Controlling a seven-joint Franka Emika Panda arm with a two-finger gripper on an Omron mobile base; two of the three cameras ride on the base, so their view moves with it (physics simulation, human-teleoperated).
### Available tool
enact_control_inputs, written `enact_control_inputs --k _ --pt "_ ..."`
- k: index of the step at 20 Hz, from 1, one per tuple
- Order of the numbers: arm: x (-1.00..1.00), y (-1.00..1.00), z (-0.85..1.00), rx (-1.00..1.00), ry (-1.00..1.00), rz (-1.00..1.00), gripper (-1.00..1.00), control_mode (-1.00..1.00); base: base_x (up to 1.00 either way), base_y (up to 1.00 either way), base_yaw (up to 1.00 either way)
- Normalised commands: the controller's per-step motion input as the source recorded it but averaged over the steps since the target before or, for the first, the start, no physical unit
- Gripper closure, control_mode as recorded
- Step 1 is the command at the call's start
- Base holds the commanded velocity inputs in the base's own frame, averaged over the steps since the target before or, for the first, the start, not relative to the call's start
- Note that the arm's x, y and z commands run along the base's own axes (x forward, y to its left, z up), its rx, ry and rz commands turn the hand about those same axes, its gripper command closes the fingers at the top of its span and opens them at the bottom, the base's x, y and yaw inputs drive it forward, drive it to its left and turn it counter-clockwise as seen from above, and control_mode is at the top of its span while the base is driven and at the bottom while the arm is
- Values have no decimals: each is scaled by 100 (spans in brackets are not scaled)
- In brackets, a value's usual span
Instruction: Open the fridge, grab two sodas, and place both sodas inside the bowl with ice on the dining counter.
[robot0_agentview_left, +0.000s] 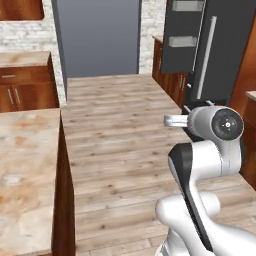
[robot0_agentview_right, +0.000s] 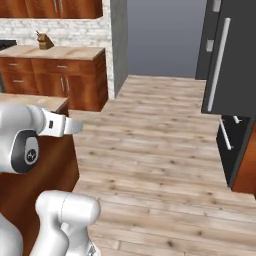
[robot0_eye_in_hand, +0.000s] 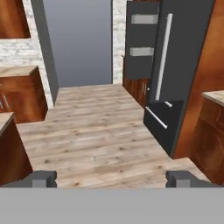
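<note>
A: What is seen of the room?

B: A pale wood plank floor (robot0_eye_in_hand: 100, 131) is shown across the middle of each frame, bounded by brick walls and reddish-brown cabinets.

A: And nearest the camera?

B: In the hand view, the gripper (robot0_eye_in_hand: 111, 178) is seen at the bottom edge, its two dark fingertips (robot0_eye_in_hand: 43, 177) set wide apart with nothing held between them. In the left base view, the white arm (robot0_agentview_left: 210, 150) is placed at the lower right, and the dining counter (robot0_agentview_left: 25, 165), a beige marble slab with rust veins, is laid along the left edge.

A: Where is the fridge found?

B: The fridge (robot0_eye_in_hand: 183, 65) is placed at the upper right of the hand view, well apart from the gripper. A long white bar handle (robot0_eye_in_hand: 162, 57) is mounted upright on its dark door. One door (robot0_eye_in_hand: 142, 39) is swung open, with pale bins fitted on its inner face. The lower drawer handle is seen tilted beneath.

A: And farther back?

B: A grey wall panel (robot0_eye_in_hand: 78, 43) is set at the far end. A knife block (robot0_agentview_right: 44, 41) is stood on the wall counter in the upper left of the right base view.
</note>
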Motion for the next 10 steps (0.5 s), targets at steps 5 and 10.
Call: enact_control_inputs --k 5,10 --pt "0 0 0 0 0 0 -100 100 100 -6 -6" --pt "0 0 0 0 0 0 -100 100 100 0 -22"
